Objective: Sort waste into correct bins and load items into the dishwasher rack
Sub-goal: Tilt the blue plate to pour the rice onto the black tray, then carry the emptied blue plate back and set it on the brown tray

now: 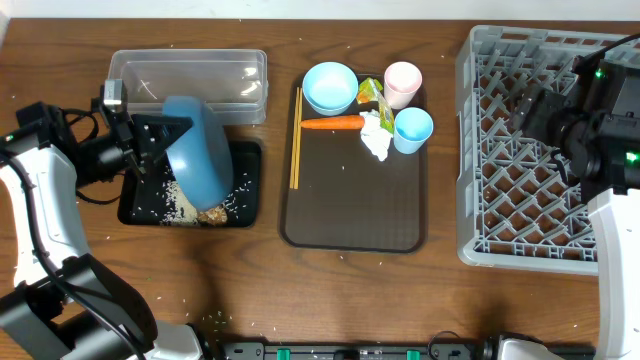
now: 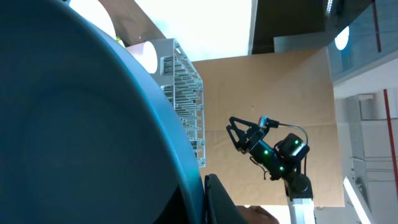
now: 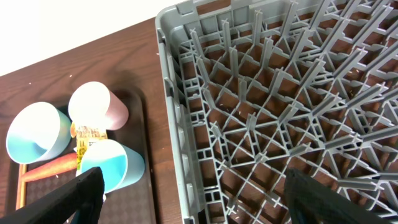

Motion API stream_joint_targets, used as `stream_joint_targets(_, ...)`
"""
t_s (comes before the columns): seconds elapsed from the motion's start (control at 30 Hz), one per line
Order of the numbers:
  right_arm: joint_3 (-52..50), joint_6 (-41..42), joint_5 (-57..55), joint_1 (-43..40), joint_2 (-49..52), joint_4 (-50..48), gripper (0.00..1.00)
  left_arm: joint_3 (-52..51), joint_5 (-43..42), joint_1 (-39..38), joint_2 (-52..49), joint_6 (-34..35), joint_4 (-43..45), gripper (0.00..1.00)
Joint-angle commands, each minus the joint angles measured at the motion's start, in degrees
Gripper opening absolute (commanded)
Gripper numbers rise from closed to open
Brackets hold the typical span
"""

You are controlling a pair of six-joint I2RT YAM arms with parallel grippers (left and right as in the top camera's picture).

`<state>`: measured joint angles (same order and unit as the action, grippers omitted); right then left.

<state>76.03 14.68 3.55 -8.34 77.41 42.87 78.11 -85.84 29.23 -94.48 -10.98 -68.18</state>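
Large blue dish (image 1: 200, 145) is tipped on edge over the shallow black tray (image 1: 140, 205), its rim pinched in the left gripper (image 1: 158, 150). White rice (image 1: 180, 205) and a brownish scrap (image 1: 210, 214) lie in that tray, and the clear tub (image 1: 190, 75) sits just behind it. On the brown serving tray (image 1: 350, 200) are chopsticks (image 1: 295, 140), a small light-blue bowl (image 1: 329, 87), a carrot stick (image 1: 332, 124), a wrapper (image 1: 371, 92), tissue (image 1: 376, 135), a pink cup (image 1: 403, 82) and a light-blue cup (image 1: 413, 128). Over the grey dishwasher rack (image 1: 510, 180) the right gripper (image 3: 199, 196) hangs, fingers spread wide, holding nothing.
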Motion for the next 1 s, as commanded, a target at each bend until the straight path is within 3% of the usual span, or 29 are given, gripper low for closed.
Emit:
stream_joint_targets(0.0, 0.7, -0.1, -0.3, -0.3, -0.1, 0.1, 0.85, -0.3, -3.3, 0.1, 1.0, -0.8, -0.3, 0.06)
stream_joint_targets(0.2, 0.7, -0.1, -0.3, -0.3, -0.1, 0.0, 0.85, -0.3, 3.4, -2.3, 1.0, -1.1, -0.1, 0.06)
stream_joint_targets(0.43, 0.7, -0.1, -0.3, -0.2, -0.1, 0.0, 0.85, -0.1, 10.3, -14.5, 2.1, -1.4, 6.1, 0.06)
stream_joint_targets(0.6, 0.7, -0.1, -0.3, -0.2, -0.1, 0.0, 0.85, 0.1, 23.9, -25.3, 3.2, 0.6, 12.6, 0.06)
stream_joint_targets(0.97, 0.7, -0.1, -0.3, -0.2, -0.1, 0.0, 0.85, 1.2, 50.3, -49.3, 3.5, 1.2, 17.2, 0.06)
